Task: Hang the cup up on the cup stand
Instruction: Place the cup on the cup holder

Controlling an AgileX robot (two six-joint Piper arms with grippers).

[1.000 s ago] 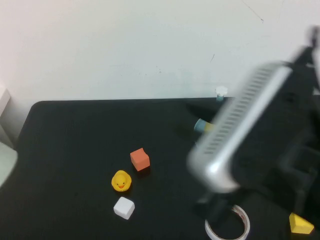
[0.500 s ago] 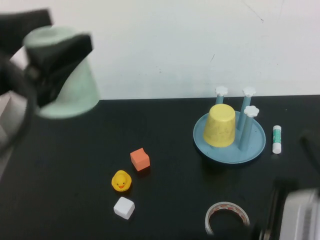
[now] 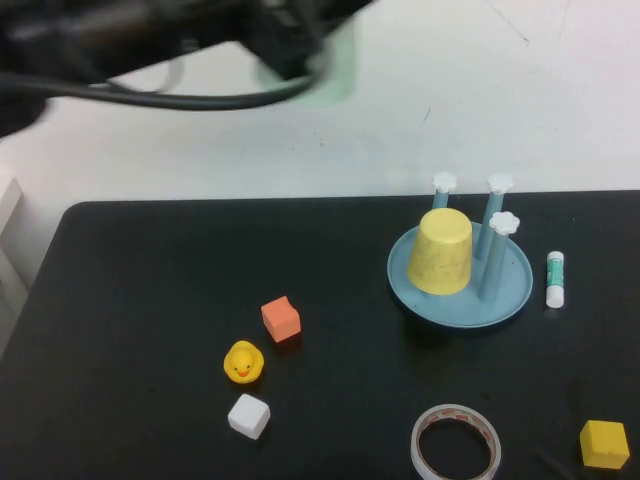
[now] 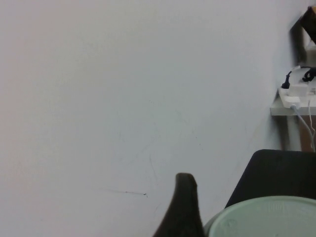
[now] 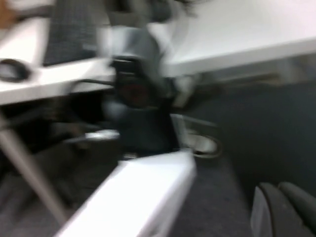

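Your left claw (image 3: 290,45) is high above the far left of the desk (image 3: 150,300), pinching the cup (image 3: 335,70), a pale mint-green tumbler with a round rim. The cup stand (image 3: 460,280) is on the right, and a yellow cup (image 3: 442,252) sits on it. The right claw (image 5: 276,207) is off the desk; its fingers press together.

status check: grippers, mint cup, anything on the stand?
Left gripper high at top of high view, holding the cup. Right gripper out of the high view, fingers closed. Cup stand carries yellow cup; three capped pegs free.
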